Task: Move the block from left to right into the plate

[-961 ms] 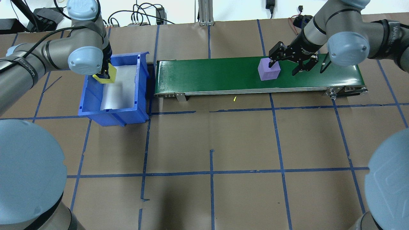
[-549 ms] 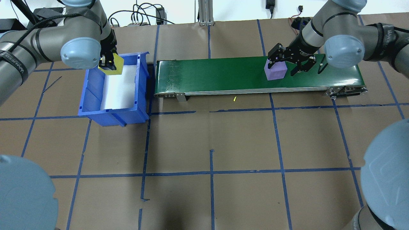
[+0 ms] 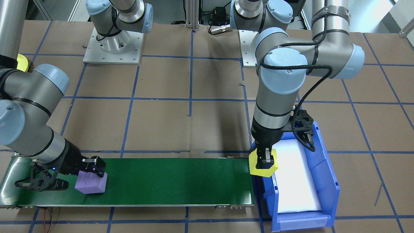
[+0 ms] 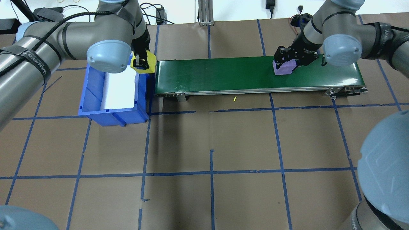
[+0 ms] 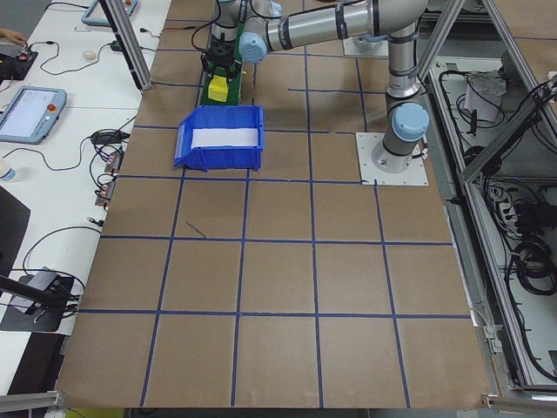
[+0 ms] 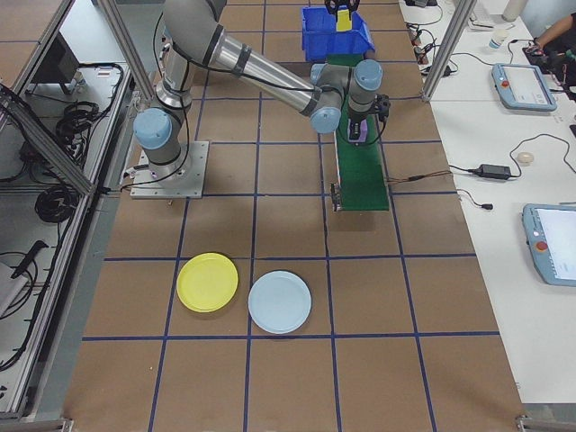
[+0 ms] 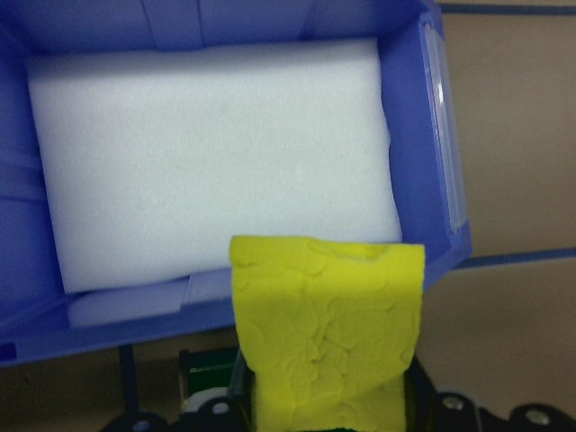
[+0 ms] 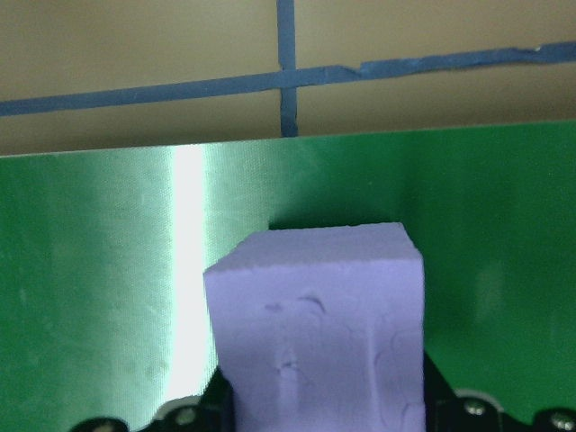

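The left gripper [image 4: 141, 61] has its fingers clamped on a yellow foam block [image 4: 144, 60] above the blue bin's [image 4: 92, 105] right rim, while the right gripper [image 4: 287, 57] has its fingers pinching a purple foam block [image 4: 283, 68] on the green conveyor belt [image 4: 217, 76], and the yellow plate [image 6: 208, 282] sits on the worktop far from both.

Brown paper-covered table [image 4: 243, 140] gridded with blue tape lines [image 4: 211, 172], ringed by lab clutter.

Standing at the corners and along the edges, aluminium frame posts [image 6: 443, 45]; running beside the far long side, white benches [image 6: 504, 162] carrying handheld tablet controllers [image 6: 522, 85], a cup [image 6: 498, 40] and trailing black cables [image 6: 504, 171]; hanging behind the opposite edge, more cable bundles [image 5: 531, 252]; lying past the table's far edge in the overhead view, a white bench top.
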